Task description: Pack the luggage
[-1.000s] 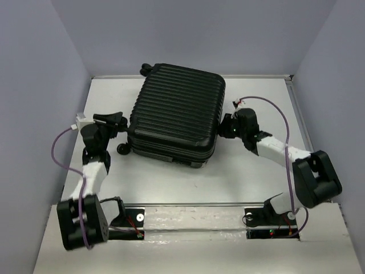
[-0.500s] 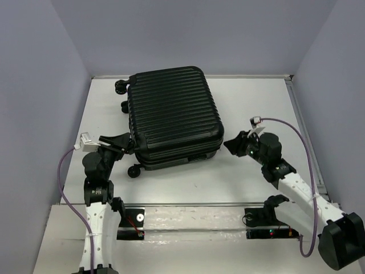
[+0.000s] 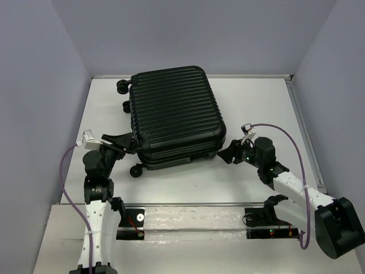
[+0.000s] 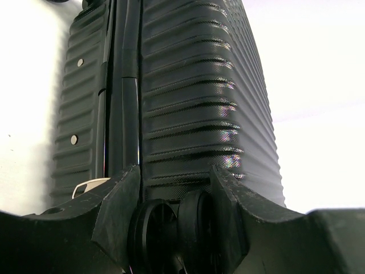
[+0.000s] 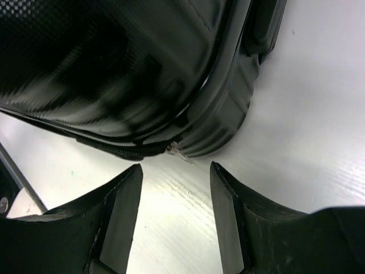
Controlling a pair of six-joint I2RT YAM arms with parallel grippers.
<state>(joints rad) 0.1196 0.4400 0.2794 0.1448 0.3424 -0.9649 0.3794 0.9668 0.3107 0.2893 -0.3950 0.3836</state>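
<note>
Luggage (image 3: 171, 114), a large black hard-shell suitcase with ribbed grooves, is seen closed and laid flat, white tabletop (image 3: 256, 103) beneath it, wheels noted along its left side. Left gripper (image 3: 130, 145) is set at the suitcase's near-left corner, fingers apart, with a small black twin caster wheel (image 4: 171, 225) lodged between them; whether the wheel is actually pinched cannot be told. Right gripper (image 3: 226, 153) is held just off the suitcase's near-right corner, jaws standing wide, nothing between them, bare tabletop seen through the gap.
</note>
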